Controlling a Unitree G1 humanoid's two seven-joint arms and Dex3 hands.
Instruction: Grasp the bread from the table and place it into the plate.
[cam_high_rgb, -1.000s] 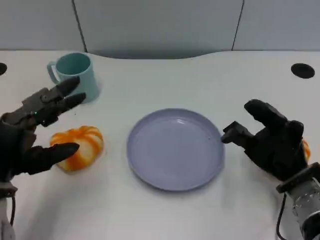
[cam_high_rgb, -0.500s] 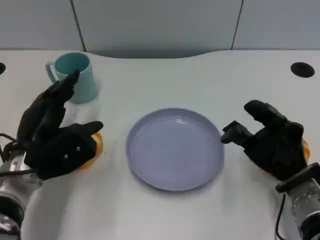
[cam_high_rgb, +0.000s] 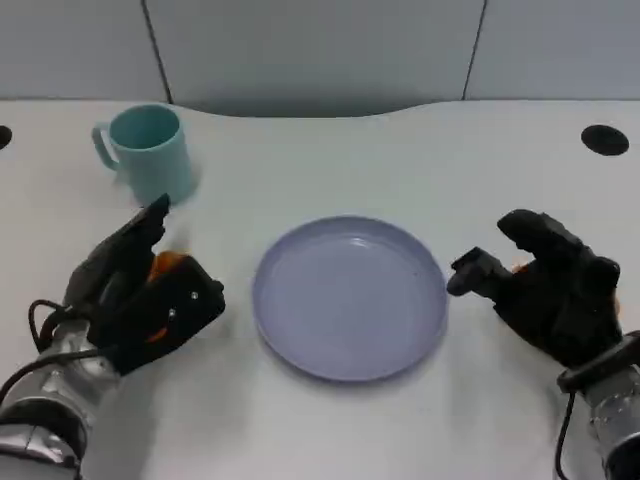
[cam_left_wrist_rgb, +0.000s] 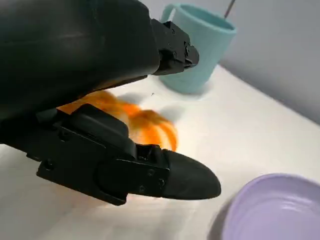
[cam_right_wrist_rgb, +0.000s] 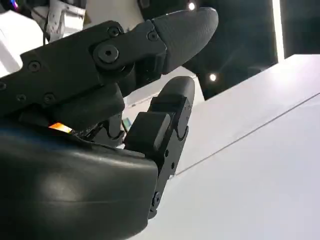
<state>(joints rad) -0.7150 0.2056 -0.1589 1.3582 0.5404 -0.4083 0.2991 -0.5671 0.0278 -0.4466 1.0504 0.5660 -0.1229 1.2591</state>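
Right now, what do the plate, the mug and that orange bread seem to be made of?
The lavender plate looks like smooth plastic or glazed ceramic, given its soft sheen. The teal mug looks matte, probably plastic. The bread, under the left hand, has glossy orange and white ridges, so probably a plastic or foam toy.

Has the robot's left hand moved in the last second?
Yes. The left hand has swung in over the orange bread, nearer the plate than before. The teal mug and the plate kept their places.
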